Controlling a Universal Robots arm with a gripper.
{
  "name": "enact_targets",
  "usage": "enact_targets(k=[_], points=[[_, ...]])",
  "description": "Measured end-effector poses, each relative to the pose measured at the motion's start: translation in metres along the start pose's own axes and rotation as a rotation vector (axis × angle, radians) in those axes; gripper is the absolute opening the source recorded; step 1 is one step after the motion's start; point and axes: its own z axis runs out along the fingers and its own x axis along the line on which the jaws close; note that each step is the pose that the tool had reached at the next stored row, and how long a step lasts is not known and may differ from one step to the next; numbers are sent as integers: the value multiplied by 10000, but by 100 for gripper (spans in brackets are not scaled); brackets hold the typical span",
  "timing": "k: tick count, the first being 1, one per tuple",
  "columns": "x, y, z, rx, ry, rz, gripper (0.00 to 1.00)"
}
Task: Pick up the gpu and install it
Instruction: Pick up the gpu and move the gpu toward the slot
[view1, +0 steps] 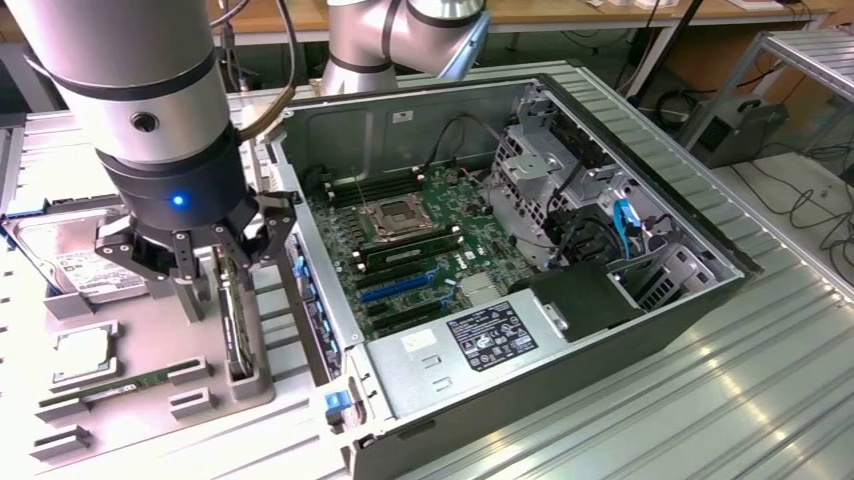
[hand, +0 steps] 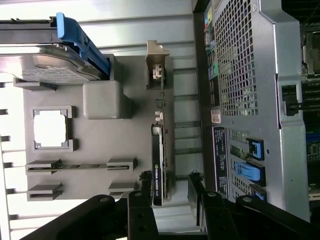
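Exterior view: the claw (view1: 224, 285) hangs low over the grey tray (view1: 147, 320), its jaws apart and nothing held. The gpu (view1: 238, 330) stands on edge in a tray slot directly beneath the claw. The hard drive (view1: 74, 265) lies off to one side of the claw and the open computer case (view1: 601, 330), with its motherboard (view1: 414, 250), off to the other. Wrist view: the claw (hand: 170, 182) straddles the gpu (hand: 157, 170), with one of the fingers (hand: 142, 205) just beside the card's face and the opposite one standing further off across the gap; contact cannot be confirmed. Assessment: the step in hand appears to be the grasp, and the card sits off-centre between the jaws, so the claw should be centred before it closes, to avoid pushing the board sideways in its slot. The pads should meet the flat faces squarely, well down the board, and any lift should run straight out of the slot. Condition of the gpu: a thin dark card seen edge-on, upright, carrying a label panel on the stretch nearest the claw, with a silver bracket (hand: 157, 65) at the end farthest from it, seated in the tray (hand: 100, 140) and parallel to the case wall (hand: 240, 75)
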Motion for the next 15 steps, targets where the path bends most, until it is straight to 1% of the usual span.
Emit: enact_targets(k=[15], points=[[15,-3,48,0,0,0,42]])
